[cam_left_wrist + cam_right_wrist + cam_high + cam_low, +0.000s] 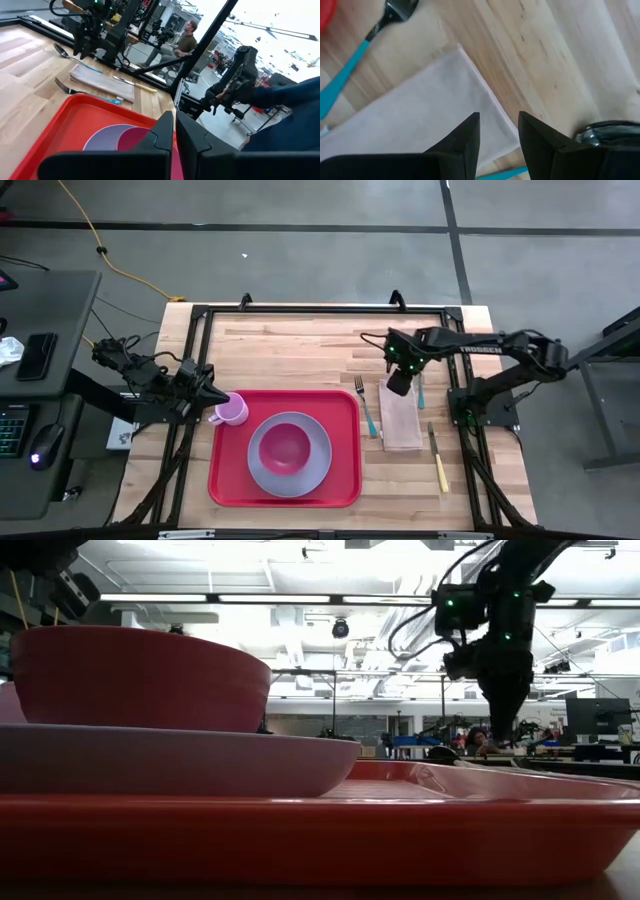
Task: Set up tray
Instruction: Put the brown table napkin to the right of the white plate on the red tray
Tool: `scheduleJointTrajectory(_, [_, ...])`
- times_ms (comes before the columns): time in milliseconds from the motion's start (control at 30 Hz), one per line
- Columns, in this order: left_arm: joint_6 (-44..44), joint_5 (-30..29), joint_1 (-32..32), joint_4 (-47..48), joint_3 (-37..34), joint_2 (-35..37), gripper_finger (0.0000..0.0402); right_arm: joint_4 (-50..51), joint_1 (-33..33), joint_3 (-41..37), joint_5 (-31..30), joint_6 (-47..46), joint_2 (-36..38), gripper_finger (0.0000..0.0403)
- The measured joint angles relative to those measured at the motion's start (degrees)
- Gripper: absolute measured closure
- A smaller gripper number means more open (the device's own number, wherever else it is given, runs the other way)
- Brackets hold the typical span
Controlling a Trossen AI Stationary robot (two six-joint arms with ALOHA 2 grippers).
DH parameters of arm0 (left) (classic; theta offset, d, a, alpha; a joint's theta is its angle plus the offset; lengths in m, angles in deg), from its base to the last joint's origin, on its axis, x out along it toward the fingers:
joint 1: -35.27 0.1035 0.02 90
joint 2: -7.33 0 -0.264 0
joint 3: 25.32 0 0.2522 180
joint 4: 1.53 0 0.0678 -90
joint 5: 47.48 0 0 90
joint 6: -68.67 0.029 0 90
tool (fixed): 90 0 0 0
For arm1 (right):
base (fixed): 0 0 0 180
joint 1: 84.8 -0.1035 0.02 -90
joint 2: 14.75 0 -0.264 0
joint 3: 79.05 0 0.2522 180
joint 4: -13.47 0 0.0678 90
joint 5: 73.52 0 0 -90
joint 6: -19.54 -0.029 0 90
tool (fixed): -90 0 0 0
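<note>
I find one marking only: pale lettering along the upper link of the right arm (478,348) in the high view. It appears to be the maker's name, and the letters read TROSSEN. I can read no text, number or label on any other object on the table (300,345).

overhead view, table-level view, two wrist views

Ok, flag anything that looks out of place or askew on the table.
Nothing is spilled or damaged. The fork, napkin and knife lie off the tray, on the wood. The pink cup sits in the tray's corner by the left gripper. The right gripper hovers over the napkin.
</note>
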Motion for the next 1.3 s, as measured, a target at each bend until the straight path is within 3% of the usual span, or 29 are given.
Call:
scheduleJointTrajectory(567, [0.0,0.0,0.0,0.0,0.0,0.0,0.0353,-5.3,0.0,1.3,2.8,14.8,-4.9,0.0291])
scheduleJointTrajectory(767, [0.0,0.3,0.0,0.0,0.0,0.0,0.0353,-6.5,0.0,1.3,7.0,23.7,-4.9,0.0291])
scheduleJointTrajectory(1300, [-0.1,0.4,0.0,0.5,0.0,0.0,0.0353,-7.9,0.4,1.3,3.5,28.4,-4.9,0.0272])
